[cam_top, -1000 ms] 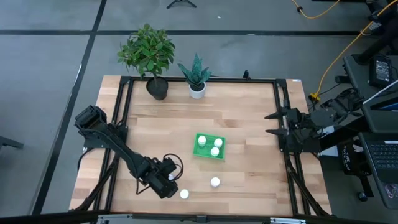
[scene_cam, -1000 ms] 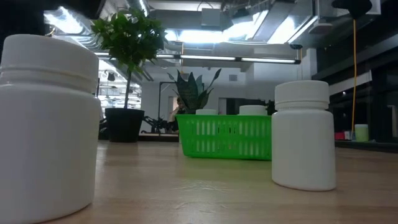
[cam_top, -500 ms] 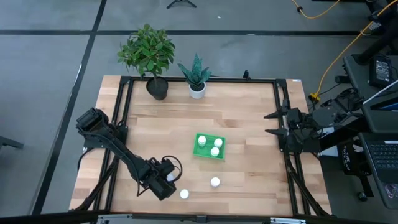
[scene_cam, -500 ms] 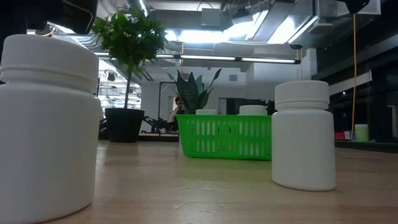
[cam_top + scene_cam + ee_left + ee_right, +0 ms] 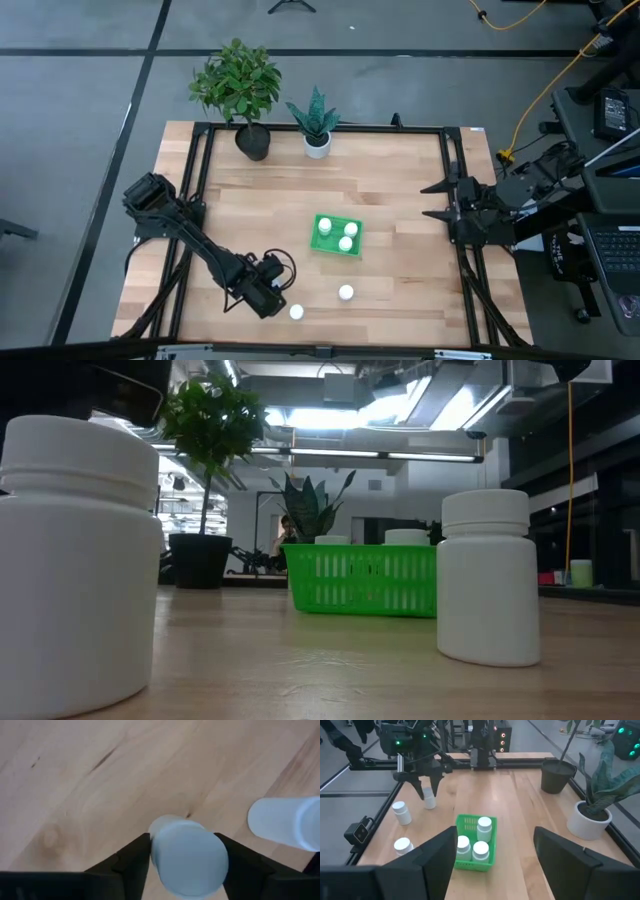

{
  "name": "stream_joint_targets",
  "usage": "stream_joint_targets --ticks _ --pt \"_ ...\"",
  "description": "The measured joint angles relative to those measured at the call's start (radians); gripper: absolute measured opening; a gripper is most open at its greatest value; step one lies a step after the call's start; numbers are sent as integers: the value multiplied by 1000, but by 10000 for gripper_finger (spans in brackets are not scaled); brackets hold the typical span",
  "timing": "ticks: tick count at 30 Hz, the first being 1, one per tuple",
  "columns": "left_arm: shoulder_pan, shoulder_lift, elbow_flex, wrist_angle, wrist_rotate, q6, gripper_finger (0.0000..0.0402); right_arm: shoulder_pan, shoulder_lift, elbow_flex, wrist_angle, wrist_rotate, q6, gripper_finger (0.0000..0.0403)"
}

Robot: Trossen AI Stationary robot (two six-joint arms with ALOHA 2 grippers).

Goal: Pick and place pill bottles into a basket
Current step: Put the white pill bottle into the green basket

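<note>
Three pill bottles (image 5: 346, 243) sit inside your green basket (image 5: 336, 236) mid-table. Two more (image 5: 345, 293) stand loose on the wood between the basket and the table's front edge. Your left gripper (image 5: 185, 851), front-left of the basket, is clamped on a sixth bottle (image 5: 187, 856). Your right gripper (image 5: 492, 851) waits splayed wide, well right of the basket.
</note>
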Motion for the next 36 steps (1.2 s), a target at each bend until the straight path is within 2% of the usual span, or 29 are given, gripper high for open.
stream_joint_targets --ticks 2,11,26,36 --pt "6 -1 0 11 0 13 179 0 7 0 0 0 0 264" --pt "42 -5 23 11 -7 72 178 0 15 0 -1 0 -16 264" --pt "264 -9 270 -49 -13 502 177 0 16 0 -4 0 -25 264" --pt "411 12 281 -39 56 689 177 0 16 0 -5 0 -28 264"
